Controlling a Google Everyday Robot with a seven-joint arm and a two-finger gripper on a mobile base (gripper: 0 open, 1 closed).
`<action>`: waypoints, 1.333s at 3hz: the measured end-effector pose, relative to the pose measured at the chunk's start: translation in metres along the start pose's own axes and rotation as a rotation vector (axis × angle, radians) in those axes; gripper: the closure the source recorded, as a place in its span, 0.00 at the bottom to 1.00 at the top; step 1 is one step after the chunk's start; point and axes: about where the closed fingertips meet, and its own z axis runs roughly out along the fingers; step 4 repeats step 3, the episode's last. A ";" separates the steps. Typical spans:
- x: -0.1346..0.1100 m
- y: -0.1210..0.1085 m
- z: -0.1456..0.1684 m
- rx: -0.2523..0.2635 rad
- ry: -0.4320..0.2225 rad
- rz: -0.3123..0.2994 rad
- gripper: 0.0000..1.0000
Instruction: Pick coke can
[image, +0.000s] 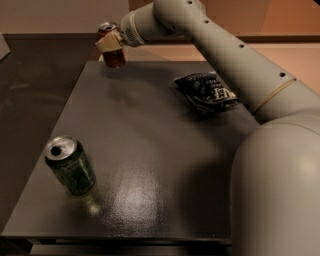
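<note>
The coke can (114, 56) is a small red can with a silver top, at the far left corner of the dark table (150, 145). My gripper (110, 42) reaches in from the right and is shut around the can's upper part, with a tan finger pad (108, 43) across its front. The can is upright and looks lifted slightly off the table's surface.
A green can (70, 166) stands upright near the front left of the table. A dark crinkled snack bag (206, 92) lies at the back right under my arm. My arm's large body (280, 190) fills the right foreground. The table's left edge borders a dark floor.
</note>
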 end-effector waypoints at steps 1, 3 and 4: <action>-0.023 0.005 -0.035 -0.010 -0.042 -0.035 1.00; -0.045 0.012 -0.068 -0.028 -0.065 -0.094 1.00; -0.045 0.012 -0.068 -0.028 -0.065 -0.094 1.00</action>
